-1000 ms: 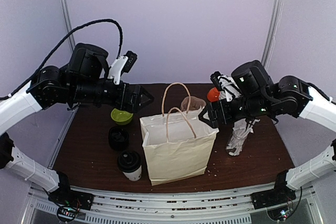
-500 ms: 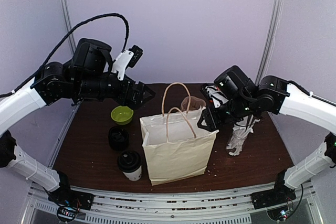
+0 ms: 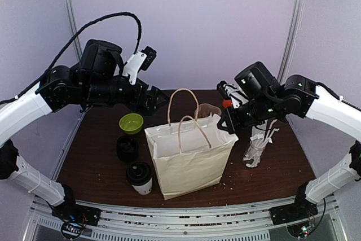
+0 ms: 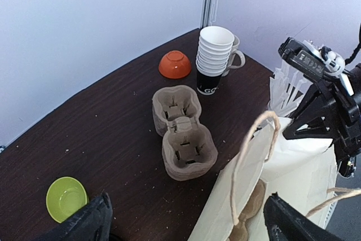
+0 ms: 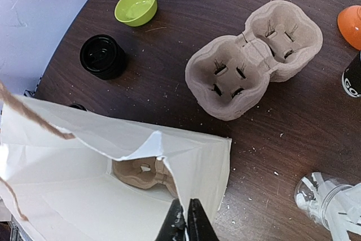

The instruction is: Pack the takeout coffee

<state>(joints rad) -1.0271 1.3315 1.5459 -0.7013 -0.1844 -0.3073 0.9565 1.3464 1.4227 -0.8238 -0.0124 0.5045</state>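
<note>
At the left of the table [image 3: 93, 167], the left tool [image 3: 157, 101] hangs in the air beyond the green bowl [image 3: 131, 122], its fingers wide apart and holding nothing. The takeout coffee [image 3: 139, 176] stands upright near the front edge, just left of the paper bag [image 3: 189, 162]. Further right, the right tool [image 5: 186, 225] is pinched together on the bag's rim.

Soft even overhead light, pale walls [image 3: 197, 26] tinted lilac, dark counter [image 3: 96, 167] matte, shadows weak, frames sharp, slight lean at top-view edges
</note>
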